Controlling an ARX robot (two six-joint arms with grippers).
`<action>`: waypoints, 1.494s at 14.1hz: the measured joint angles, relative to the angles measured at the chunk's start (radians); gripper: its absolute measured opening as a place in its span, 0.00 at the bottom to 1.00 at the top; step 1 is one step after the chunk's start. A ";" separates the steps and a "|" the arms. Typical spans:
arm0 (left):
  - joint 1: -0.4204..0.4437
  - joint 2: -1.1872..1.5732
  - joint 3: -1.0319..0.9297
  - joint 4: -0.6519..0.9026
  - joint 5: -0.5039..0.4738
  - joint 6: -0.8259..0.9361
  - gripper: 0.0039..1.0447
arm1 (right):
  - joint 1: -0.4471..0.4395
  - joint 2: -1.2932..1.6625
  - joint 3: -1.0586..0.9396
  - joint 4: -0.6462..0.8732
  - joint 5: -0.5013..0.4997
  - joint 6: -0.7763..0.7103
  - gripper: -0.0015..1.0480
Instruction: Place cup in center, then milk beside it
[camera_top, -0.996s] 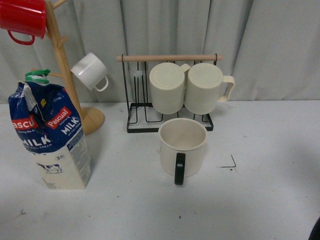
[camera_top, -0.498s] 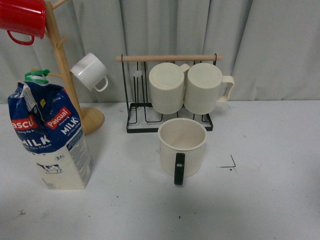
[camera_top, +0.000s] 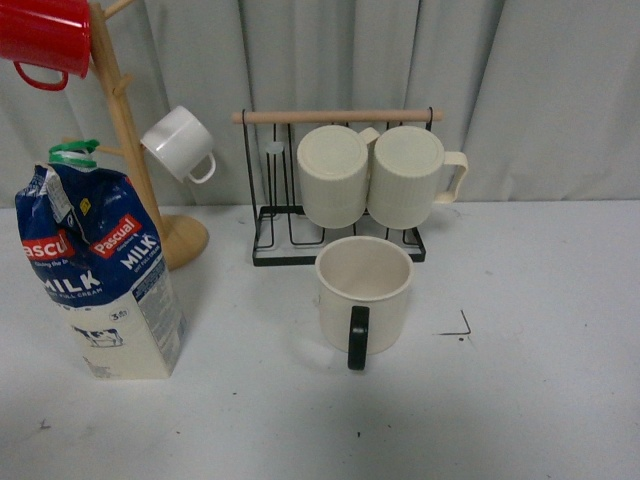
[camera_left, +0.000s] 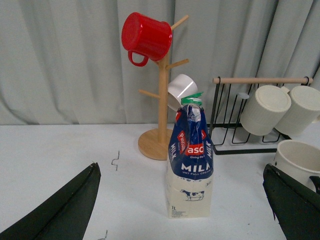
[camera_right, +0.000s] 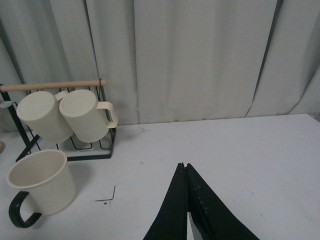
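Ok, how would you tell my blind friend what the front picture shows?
A wide cream mug with a black handle stands upright mid-table, in front of a black wire rack holding two ribbed cream mugs. A blue and cream milk carton stands at the left, before a wooden mug tree with a red mug and small white cup.

1. I read the cup (camera_top: 364, 295) as cream-white, its handle (camera_top: 358, 337) black.
2. The milk carton (camera_top: 100, 275): blue top, red labels, white lettering, cream base with a dark cow picture; green cap (camera_top: 74, 152).
3. Two ribbed mugs (camera_top: 335, 175) are cream; their rack (camera_top: 285, 261) is black wire, its bar (camera_top: 335, 116) pale wood.
4. The mug tree (camera_top: 125, 120) is light wood; one mug (camera_top: 45, 35) red, one small cup (camera_top: 180, 143) white.
5. My feed shows a white tabletop (camera_top: 520, 400) with small black marks (camera_top: 458, 330) and a pale grey curtain (camera_top: 550, 100).
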 joint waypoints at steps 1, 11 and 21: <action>0.000 0.000 0.000 0.000 0.000 0.000 0.94 | 0.000 -0.043 0.000 -0.046 0.000 0.000 0.02; 0.000 0.000 0.000 0.000 0.000 0.000 0.94 | 0.000 -0.356 0.000 -0.342 0.000 0.000 0.02; 0.000 0.000 0.000 0.000 0.000 0.000 0.94 | 0.000 -0.597 0.000 -0.594 -0.003 0.000 0.09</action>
